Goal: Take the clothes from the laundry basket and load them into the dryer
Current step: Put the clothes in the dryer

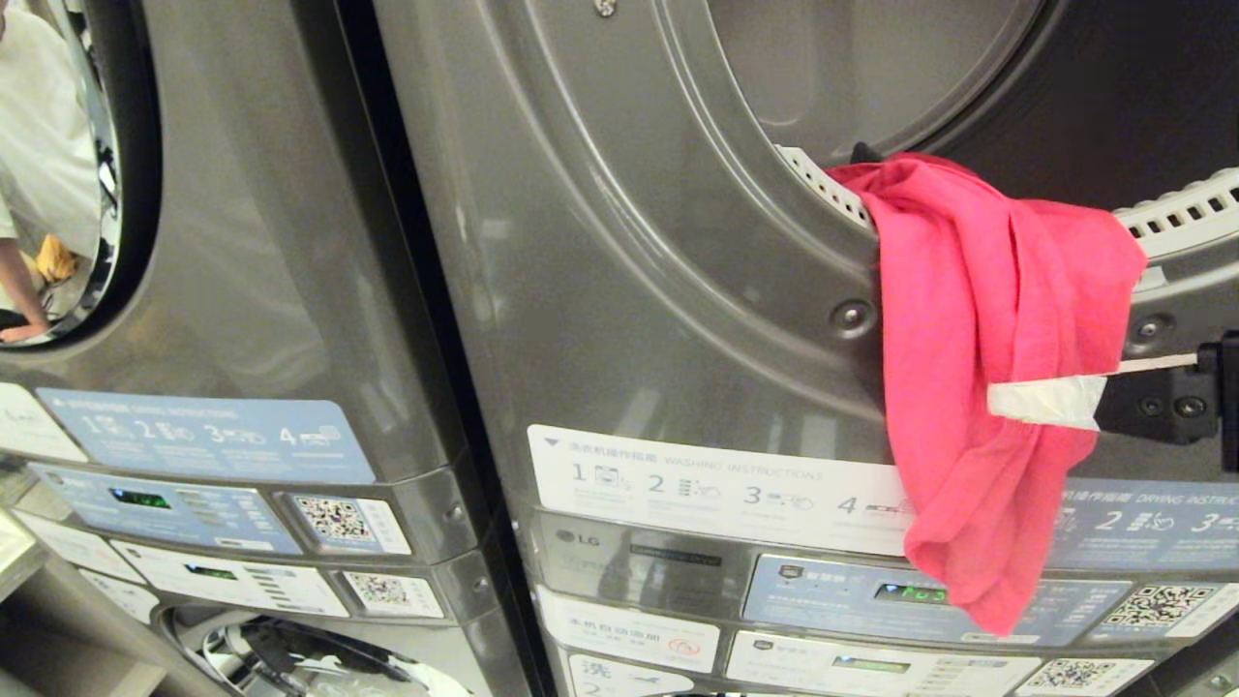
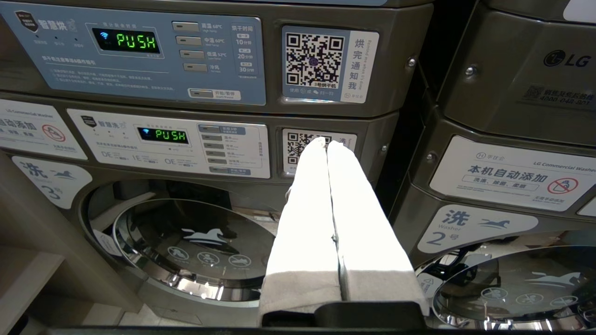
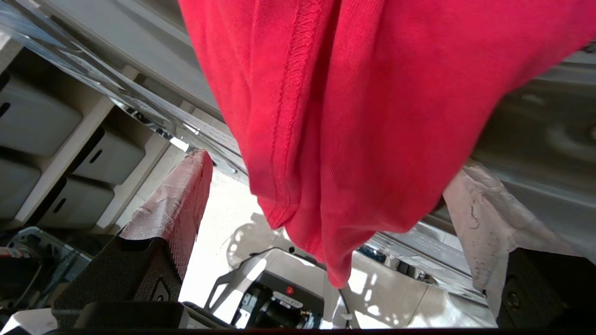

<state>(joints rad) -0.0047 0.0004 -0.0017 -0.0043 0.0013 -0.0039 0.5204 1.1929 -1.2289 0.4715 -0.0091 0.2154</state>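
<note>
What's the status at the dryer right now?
Right gripper open beside red shirt. Shirt draped over dryer opening rim, hanging outside. Left gripper shut, parked low.

The red garment (image 1: 978, 387) hides part of the dryer's lower rim; its top lies over the rim

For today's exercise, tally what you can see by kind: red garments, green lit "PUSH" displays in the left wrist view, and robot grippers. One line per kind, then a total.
Red garment: 1
Green "PUSH" displays: 2
Grippers, left gripper, right gripper: 2
Total: 5
</note>
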